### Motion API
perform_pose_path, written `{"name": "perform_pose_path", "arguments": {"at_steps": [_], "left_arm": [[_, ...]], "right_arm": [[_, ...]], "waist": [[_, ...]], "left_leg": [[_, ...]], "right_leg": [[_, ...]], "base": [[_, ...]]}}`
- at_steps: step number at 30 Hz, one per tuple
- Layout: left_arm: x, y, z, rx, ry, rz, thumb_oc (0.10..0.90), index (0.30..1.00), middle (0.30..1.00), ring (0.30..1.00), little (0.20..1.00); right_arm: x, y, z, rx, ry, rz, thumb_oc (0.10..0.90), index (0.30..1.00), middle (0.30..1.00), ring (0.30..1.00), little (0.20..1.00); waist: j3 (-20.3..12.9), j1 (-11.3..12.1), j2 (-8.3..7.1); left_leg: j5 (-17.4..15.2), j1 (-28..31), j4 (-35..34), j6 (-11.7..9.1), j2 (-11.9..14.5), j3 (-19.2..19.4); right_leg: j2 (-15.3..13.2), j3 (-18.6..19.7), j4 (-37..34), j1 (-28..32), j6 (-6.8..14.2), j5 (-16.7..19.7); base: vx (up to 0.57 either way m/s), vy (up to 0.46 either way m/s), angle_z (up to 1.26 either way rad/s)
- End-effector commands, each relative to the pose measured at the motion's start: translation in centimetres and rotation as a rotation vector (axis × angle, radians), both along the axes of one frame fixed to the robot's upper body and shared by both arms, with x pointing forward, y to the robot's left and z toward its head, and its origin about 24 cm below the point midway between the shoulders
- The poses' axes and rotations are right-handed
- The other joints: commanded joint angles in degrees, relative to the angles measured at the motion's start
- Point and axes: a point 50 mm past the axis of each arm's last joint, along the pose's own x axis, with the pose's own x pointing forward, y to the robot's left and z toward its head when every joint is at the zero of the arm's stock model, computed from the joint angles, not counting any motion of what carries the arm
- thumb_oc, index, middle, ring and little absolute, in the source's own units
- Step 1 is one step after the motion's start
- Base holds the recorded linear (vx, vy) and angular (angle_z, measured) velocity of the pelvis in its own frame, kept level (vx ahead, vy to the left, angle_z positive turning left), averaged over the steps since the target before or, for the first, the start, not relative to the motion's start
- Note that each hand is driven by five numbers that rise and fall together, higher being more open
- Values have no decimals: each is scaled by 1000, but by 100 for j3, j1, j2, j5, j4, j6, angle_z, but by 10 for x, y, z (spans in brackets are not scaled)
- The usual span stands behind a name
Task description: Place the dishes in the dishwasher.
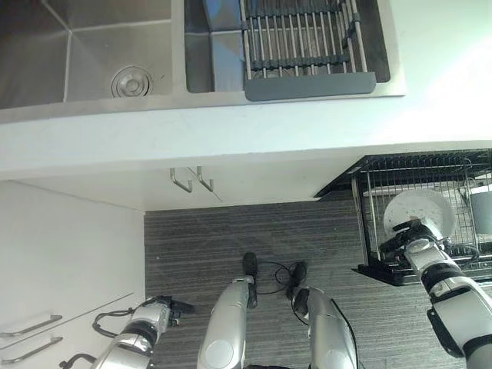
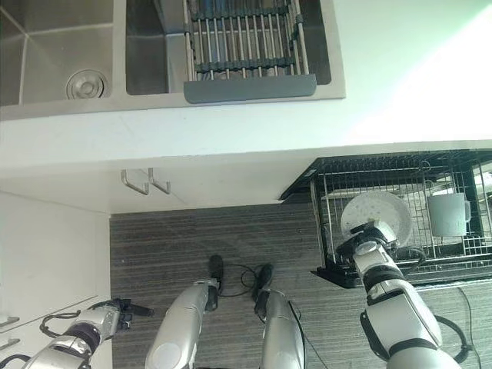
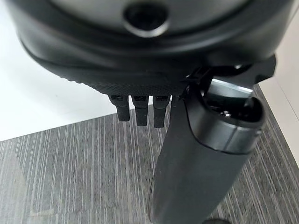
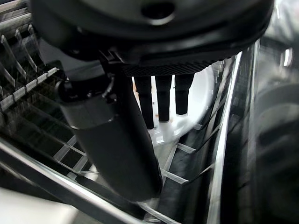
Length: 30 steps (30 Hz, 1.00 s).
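Observation:
A white plate (image 1: 421, 211) lies flat in the pulled-out black wire dishwasher rack (image 1: 364, 201) at the right. My right hand (image 1: 406, 241) is at the plate's near edge. In the right wrist view its fingers (image 4: 163, 100) reach out straight against the plate (image 4: 198, 95), with the thumb (image 4: 117, 140) stretched alongside over the rack wires; the hand is open. My left hand (image 1: 156, 312) hangs low at the left above the striped floor, fingers (image 3: 136, 111) relaxed and holding nothing.
A grey mug (image 2: 448, 214) sits in the rack just right of the plate. Above runs the white counter (image 1: 231, 131) with a steel double sink (image 1: 77, 46) and a roll-up drying rack (image 1: 300, 46). White cabinet drawers with bar handles (image 1: 31, 327) stand at the lower left.

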Motion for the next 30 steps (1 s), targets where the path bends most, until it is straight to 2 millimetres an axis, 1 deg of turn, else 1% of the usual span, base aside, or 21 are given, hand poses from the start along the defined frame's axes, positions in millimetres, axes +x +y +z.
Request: {"name": "perform_pose_path", "arguments": {"at_steps": [1, 3, 4, 7, 8, 11, 13, 19, 20, 22, 24, 27, 30], "left_arm": [[-28, 1, -15, 34, 131, 38, 800, 900, 900, 900, 900], [-28, -4, -16, 16, 137, 51, 800, 900, 900, 900, 900], [-30, -7, -17, 4, 139, 58, 800, 900, 900, 900, 900], [-32, -13, -20, -25, 139, 74, 800, 900, 900, 900, 900], [-32, -14, -21, -29, 139, 76, 800, 900, 900, 900, 900], [-34, -20, -23, -62, 139, 92, 800, 900, 900, 900, 900], [-37, -20, -25, -74, 137, 100, 800, 900, 900, 900, 900], [-44, -21, -29, -90, 135, 108, 800, 900, 900, 900, 900], [-45, -22, -30, -91, 136, 110, 800, 900, 900, 900, 900], [-52, -22, -33, -106, 141, 130, 800, 900, 900, 900, 900], [-53, -23, -34, -110, 142, 134, 800, 900, 900, 900, 900], [-58, -24, -36, -117, 142, 142, 800, 900, 900, 900, 900], [-65, -25, -39, -130, 141, 161, 800, 900, 900, 900, 900]], "right_arm": [[9, -4, 25, 96, -253, -39, 800, 900, 900, 900, 900], [12, 0, 33, 143, -355, -57, 800, 900, 900, 900, 900], [13, 2, 40, 154, -422, -50, 800, 900, 900, 900, 900], [15, 5, 54, 152, -535, -28, 800, 900, 900, 900, 900], [15, 5, 56, 150, -548, -26, 800, 900, 900, 900, 900], [17, 8, 73, 119, -621, -12, 800, 900, 900, 900, 900], [17, 9, 79, 108, -642, -9, 800, 900, 900, 900, 900], [17, 12, 90, 125, -717, -44, 800, 900, 900, 900, 900], [16, 12, 92, 126, -732, -53, 800, 900, 900, 900, 900], [11, 15, 109, 108, -826, -80, 800, 900, 900, 900, 900], [9, 18, 114, 101, -846, -74, 800, 900, 900, 900, 900], [4, 24, 123, 110, -879, -36, 800, 900, 900, 900, 900], [-4, 37, 142, 58, -959, 23, 800, 900, 900, 900, 900]], "waist": [[-172, -59, 188], [-158, -141, 218], [-152, -195, 233], [-130, -331, 279], [-129, -349, 286], [-112, -462, 337], [-97, -509, 356], [-90, -567, 369], [-93, -575, 370], [-94, -649, 359], [-86, -673, 355], [-67, -735, 342], [-66, -814, 339]], "left_leg": [[-771, 53, 170, -265, 180, -70], [-773, 92, 172, -271, 175, -23], [-775, 117, 168, -281, 167, -1], [-774, 169, 142, -297, 141, 66], [-777, 176, 137, -297, 133, 77], [-766, 258, 51, -309, 97, 137], [-761, 322, -10, -308, 82, 164], [-747, 457, -113, -298, 70, 222], [-748, 474, -119, -297, 74, 232], [-760, 556, -146, -295, 84, 288], [-764, 572, -151, -290, 80, 297], [-780, 597, -141, -281, 76, 328], [-777, 614, -160, -273, 75, 378]], "right_leg": [[91, 158, 189, -115, 358, -492], [79, 196, 239, -135, 349, -513], [82, 229, 254, -143, 344, -525], [85, 316, 305, -181, 331, -567], [85, 333, 317, -192, 330, -576], [99, 413, 324, -200, 313, -620], [111, 451, 304, -177, 310, -630], [126, 498, 216, -80, 286, -619], [126, 502, 211, -68, 283, -620], [132, 531, 193, -18, 284, -623], [134, 544, 194, -14, 284, -625], [135, 577, 197, -4, 273, -634], [151, 627, 191, -20, 258, -642]], "base": [[-3, 100, -15], [3, 120, -9], [0, 116, -14], [-7, 122, -12], [-6, 133, -10], [-5, 118, -19], [-4, 90, -5], [1, 43, -8], [7, 32, -6], [12, 46, -6], [3, 18, -2], [8, 36, -2], [7, 39, -6]]}}
